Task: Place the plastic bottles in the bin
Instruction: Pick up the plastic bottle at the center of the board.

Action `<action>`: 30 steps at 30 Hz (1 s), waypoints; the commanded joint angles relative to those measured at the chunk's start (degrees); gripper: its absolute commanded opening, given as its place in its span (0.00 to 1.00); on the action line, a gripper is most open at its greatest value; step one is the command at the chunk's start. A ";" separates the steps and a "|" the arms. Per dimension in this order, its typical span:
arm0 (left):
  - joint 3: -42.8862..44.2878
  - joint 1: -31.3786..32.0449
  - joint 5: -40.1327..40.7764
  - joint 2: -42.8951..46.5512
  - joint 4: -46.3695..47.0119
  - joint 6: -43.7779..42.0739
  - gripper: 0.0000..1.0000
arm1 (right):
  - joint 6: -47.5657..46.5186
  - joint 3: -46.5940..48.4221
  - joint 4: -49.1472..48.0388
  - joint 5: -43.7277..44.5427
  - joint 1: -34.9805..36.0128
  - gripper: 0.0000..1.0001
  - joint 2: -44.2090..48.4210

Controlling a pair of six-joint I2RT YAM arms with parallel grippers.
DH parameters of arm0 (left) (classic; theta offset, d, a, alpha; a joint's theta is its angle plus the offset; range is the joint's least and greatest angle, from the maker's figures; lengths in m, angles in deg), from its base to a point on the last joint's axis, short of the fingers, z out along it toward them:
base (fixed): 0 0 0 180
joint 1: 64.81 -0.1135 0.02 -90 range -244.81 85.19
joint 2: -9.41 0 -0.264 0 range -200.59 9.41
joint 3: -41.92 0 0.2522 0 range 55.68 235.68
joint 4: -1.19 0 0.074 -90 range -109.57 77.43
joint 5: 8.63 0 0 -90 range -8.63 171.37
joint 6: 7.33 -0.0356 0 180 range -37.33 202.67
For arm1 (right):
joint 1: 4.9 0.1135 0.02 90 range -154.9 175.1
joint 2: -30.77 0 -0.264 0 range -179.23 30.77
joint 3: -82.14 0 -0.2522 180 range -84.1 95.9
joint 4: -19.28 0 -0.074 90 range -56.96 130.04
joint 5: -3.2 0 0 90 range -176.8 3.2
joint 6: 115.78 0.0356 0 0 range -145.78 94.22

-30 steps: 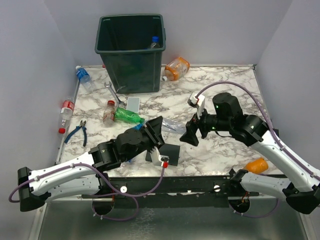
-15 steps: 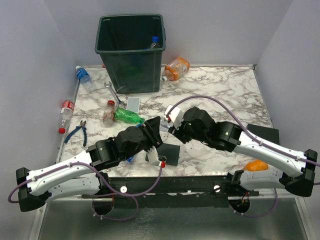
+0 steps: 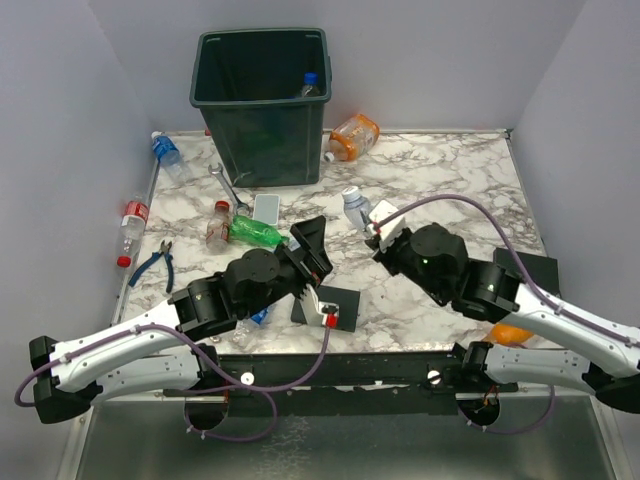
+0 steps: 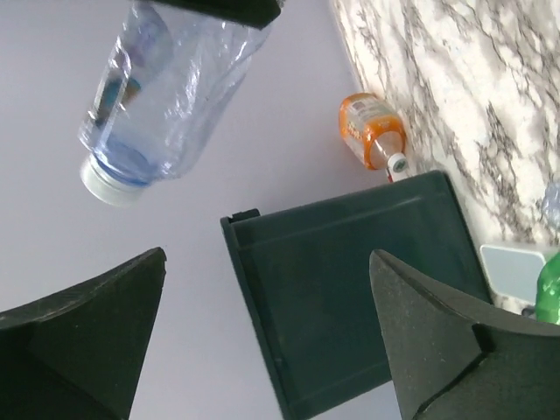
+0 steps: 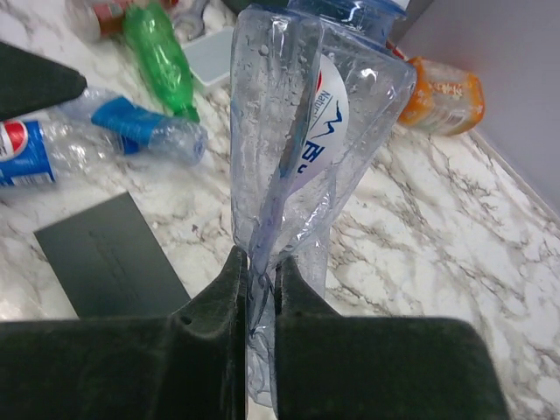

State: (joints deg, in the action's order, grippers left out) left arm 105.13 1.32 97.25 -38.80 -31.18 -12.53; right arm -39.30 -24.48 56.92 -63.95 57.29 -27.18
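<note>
Top external, right claw now clamping bottle

Clear bottles near upright green bin

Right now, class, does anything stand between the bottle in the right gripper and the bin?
Nothing visible does. The right gripper pinches the crushed bottle upright; bare marble table lies between it and the bin. The orange bottle lies beside the bin, off that line.
</note>
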 commanded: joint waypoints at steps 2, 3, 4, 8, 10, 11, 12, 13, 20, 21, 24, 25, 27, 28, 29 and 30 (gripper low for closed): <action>1.97 0.32 -2.32 2.08 10.55 21.81 0.99 | 7.67 -5.22 -9.83 -2.03 0.21 0.01 7.41; 2.13 0.36 -2.93 2.53 13.22 28.48 0.99 | 9.95 -6.99 -12.00 -2.84 0.27 0.00 8.93; 2.40 0.32 -3.13 2.70 16.75 37.51 0.99 | 11.71 -9.08 -15.01 -4.28 0.24 0.01 10.78; 4.22 0.28 4.91 0.93 29.78 75.27 0.99 | 18.81 -19.19 -27.70 -10.89 0.22 0.01 16.48; 4.03 0.16 5.42 -1.08 33.47 88.77 0.99 | 21.13 -22.76 -32.86 -13.68 0.21 0.00 18.20; 3.29 -0.04 3.22 -2.10 35.77 93.68 0.99 | 21.87 -24.07 -34.92 -14.70 0.21 0.00 18.64; 2.39 -0.41 0.93 -3.07 39.22 98.93 0.99 | 22.58 -24.94 -36.00 -15.36 0.25 0.00 18.74; 1.74 -0.92 -1.20 -3.91 42.53 103.28 0.99 | 22.98 -25.46 -36.72 -15.73 0.21 0.00 18.63; 13.22 -13.32 -15.34 -14.49 36.00 123.41 0.99 | 23.01 -26.15 -37.55 -15.41 0.21 0.00 17.83; 14.53 -14.43 -18.51 -15.90 34.66 124.96 0.99 | 22.55 -25.89 -37.32 -15.31 0.22 0.00 17.54; 16.89 -15.47 -21.28 -18.08 32.10 125.61 0.96 | 21.86 -25.27 -36.56 -15.54 0.21 0.00 16.55; 17.47 -15.58 -21.57 -18.53 31.25 125.42 0.92 | 21.79 -25.25 -36.48 -15.68 0.21 0.01 16.37; 18.65 -15.87 -22.19 -19.31 29.41 124.94 0.81 | 21.76 -25.29 -36.61 -15.71 0.21 0.00 16.17; 19.19 -16.00 -22.81 -19.71 28.35 124.83 0.74 | 21.71 -25.34 -36.52 -15.60 0.21 0.00 16.12; 19.72 -16.03 -23.46 -20.13 27.60 124.86 0.70 | 21.65 -25.27 -36.47 -15.46 0.23 0.01 16.12; 20.38 -16.11 -24.15 -20.54 26.50 124.86 0.69 | 21.61 -25.25 -36.33 -15.35 0.23 0.00 16.16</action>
State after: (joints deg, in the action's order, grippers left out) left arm 122.14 -14.25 79.09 -58.12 0.47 109.81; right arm -17.33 -50.47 21.99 -78.64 57.29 -11.16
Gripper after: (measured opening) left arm 0.729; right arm 0.084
